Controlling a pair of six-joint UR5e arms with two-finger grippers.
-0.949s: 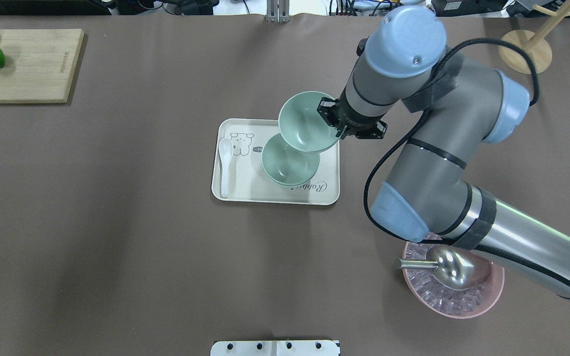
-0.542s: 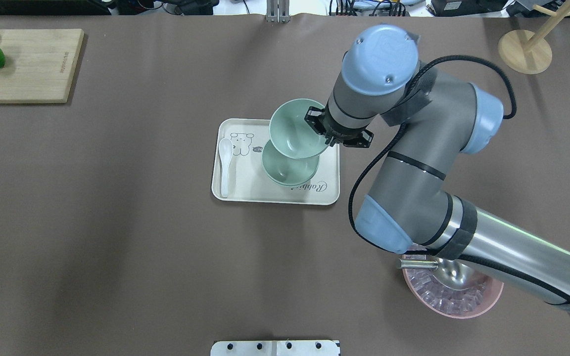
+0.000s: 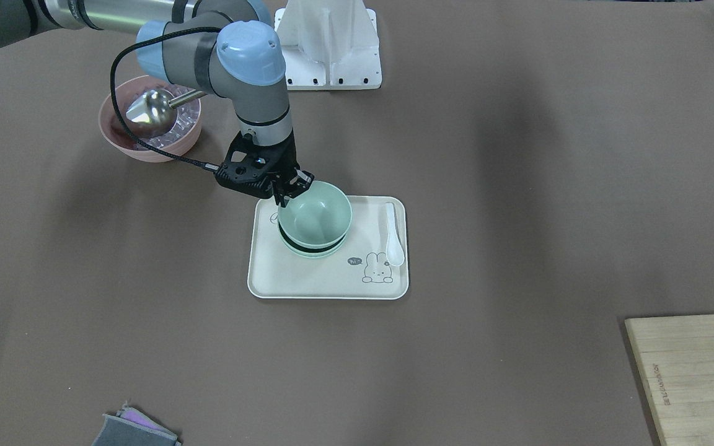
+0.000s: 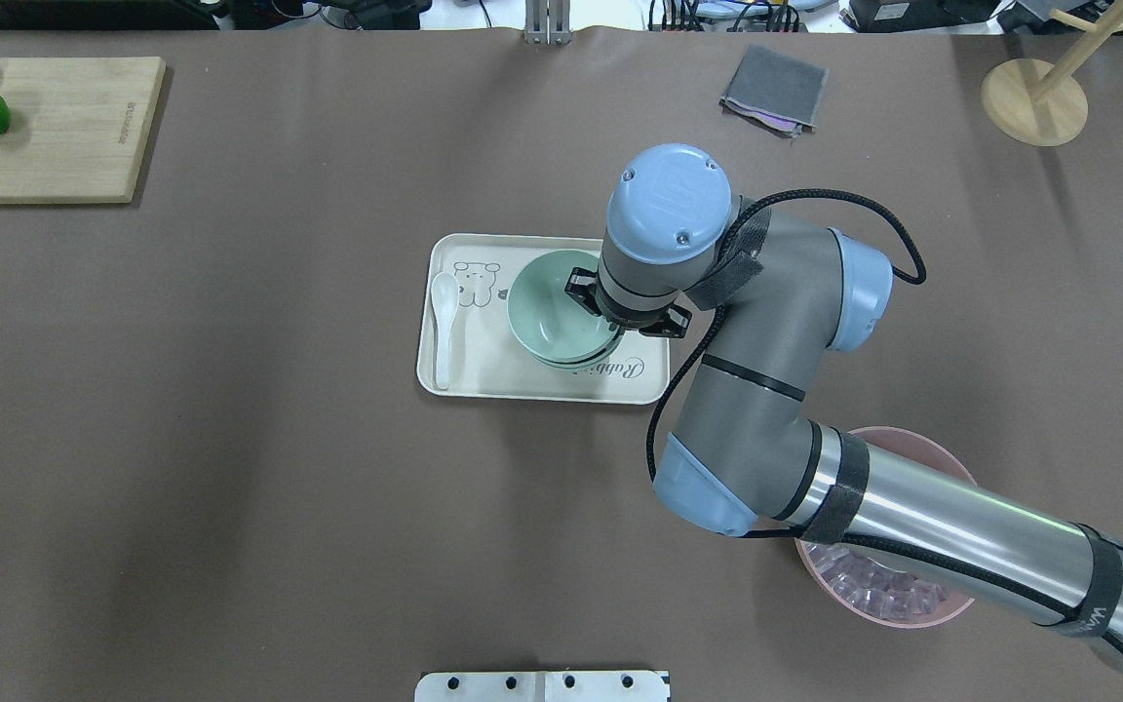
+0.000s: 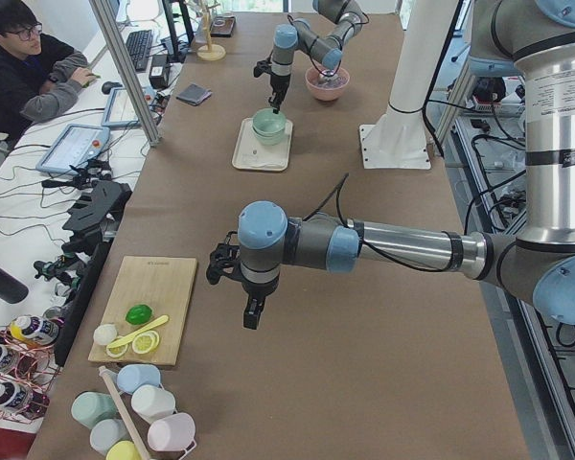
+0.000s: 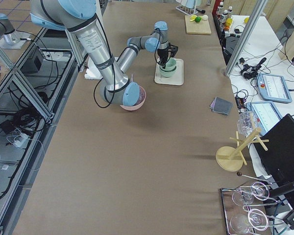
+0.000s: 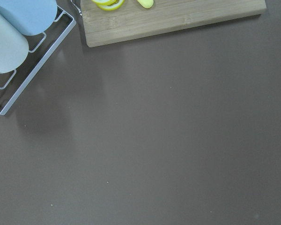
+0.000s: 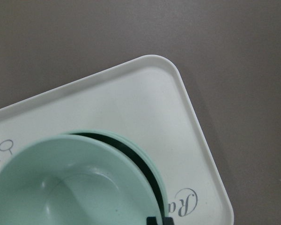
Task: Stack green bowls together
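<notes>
My right gripper is shut on the near-side rim of a pale mint-green bowl. It holds that bowl level, just above the other green bowls stacked on the cream tray. A dark gap shows between the held bowl and the rim below it in the right wrist view. I cannot tell how many bowls lie underneath. My left gripper hangs over bare table near the cutting board; it shows only in the exterior left view, and it is open.
A white spoon lies on the tray's left side. A pink bowl of ice with a metal scoop sits under my right arm. A cutting board, grey cloth and wooden stand line the far edge.
My right gripper has carried the green bowl left and down, from beside and above the stacked bowls to directly over them, nearly nested.
</notes>
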